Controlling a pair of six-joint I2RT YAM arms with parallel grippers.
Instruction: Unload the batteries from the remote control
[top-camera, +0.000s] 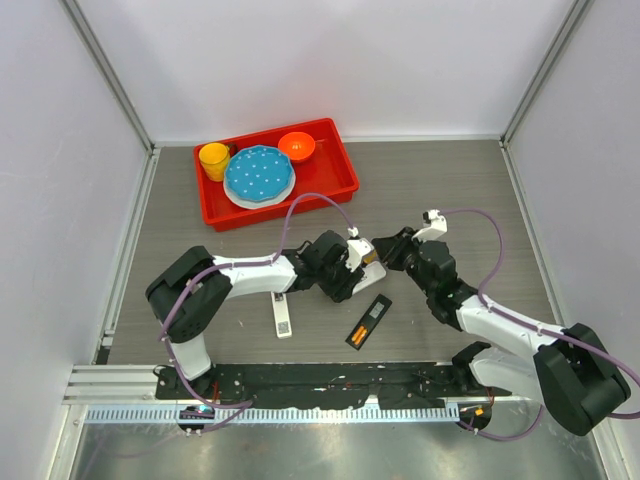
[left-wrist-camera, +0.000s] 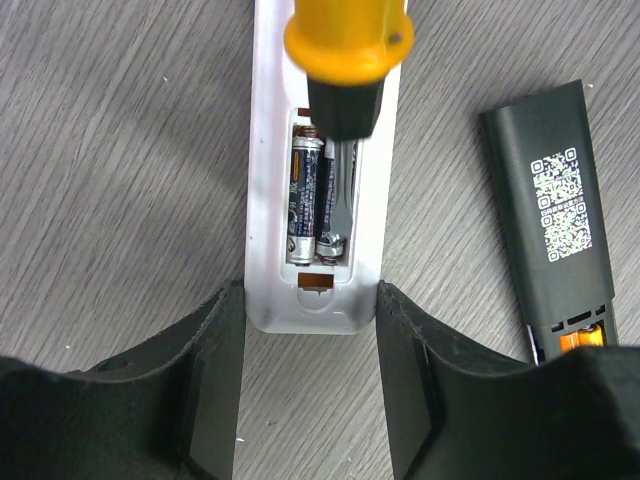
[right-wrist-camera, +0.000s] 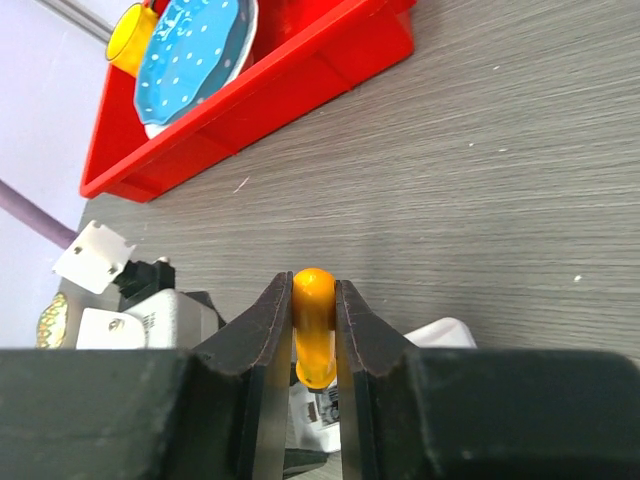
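A white remote (left-wrist-camera: 268, 150) lies back up with its battery bay open. Two dark blue batteries (left-wrist-camera: 304, 200) lie side by side in the bay. My left gripper (left-wrist-camera: 310, 300) is shut on the remote's near end, with a finger (left-wrist-camera: 215, 370) against each side. My right gripper (right-wrist-camera: 313, 290) is shut on the orange-handled screwdriver (right-wrist-camera: 313, 315). The screwdriver's blade (left-wrist-camera: 342, 195) reaches down into the bay over the right-hand cell. In the top view both grippers meet at mid-table, the left gripper (top-camera: 350, 268) beside the right gripper (top-camera: 386, 250).
A black remote (top-camera: 368, 322) with a QR label lies just right of the white one, and an orange cell (left-wrist-camera: 580, 342) shows in its open end. A white strip (top-camera: 283, 315) lies to the left. A red tray (top-camera: 345, 165) at the back holds a blue plate, a yellow cup and an orange bowl.
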